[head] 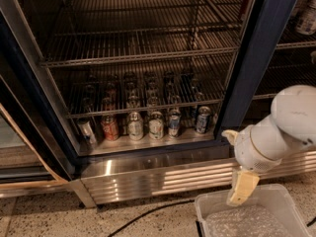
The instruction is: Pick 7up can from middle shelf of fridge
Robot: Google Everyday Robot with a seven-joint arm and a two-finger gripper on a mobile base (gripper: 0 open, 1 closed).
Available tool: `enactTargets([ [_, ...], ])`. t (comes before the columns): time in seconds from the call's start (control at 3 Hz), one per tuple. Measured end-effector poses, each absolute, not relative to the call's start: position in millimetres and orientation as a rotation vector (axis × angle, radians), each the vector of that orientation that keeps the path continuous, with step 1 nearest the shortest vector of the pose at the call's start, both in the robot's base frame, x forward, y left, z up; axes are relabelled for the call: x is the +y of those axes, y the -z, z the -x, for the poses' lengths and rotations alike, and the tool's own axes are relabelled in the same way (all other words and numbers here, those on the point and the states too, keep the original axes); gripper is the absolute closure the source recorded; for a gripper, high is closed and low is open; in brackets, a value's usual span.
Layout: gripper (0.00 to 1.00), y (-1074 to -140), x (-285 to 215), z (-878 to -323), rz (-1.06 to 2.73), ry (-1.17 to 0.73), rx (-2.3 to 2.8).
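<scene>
Speckled stone floor [39,216], fridge [256,58] ahead. Gripper [243,186] hangs low right over clear plastic bin [289,201], outside fridge, well apart from cans. Its fingers are spread. 7up can [156,126] upright, front row, middle shelf [118,145], just left of blue-and-white can [174,123]. We judge approach step, no grasp yet. Next: rise, reach left into compartment. Can smooth, cylindrical; shelf flat, shiny metal; racks above dark wire.

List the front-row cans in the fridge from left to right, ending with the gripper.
Tilted silver can → red can → pale can → second pale can → blue-and-white can → second blue-and-white can → gripper, outside the fridge, near the clear bin.
</scene>
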State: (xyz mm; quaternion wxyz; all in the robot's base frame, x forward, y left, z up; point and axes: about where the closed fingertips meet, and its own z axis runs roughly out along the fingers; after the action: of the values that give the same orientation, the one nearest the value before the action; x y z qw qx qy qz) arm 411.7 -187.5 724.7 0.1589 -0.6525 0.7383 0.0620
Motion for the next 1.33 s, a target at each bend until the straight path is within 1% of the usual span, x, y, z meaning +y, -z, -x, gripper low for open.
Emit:
enactTargets([
  [0.67, 0.0, -657, -151, -440, 1.803, -0.157, 1.975],
  [1.33, 0.0, -592, -102, -453, 1.8, -0.295, 1.867],
])
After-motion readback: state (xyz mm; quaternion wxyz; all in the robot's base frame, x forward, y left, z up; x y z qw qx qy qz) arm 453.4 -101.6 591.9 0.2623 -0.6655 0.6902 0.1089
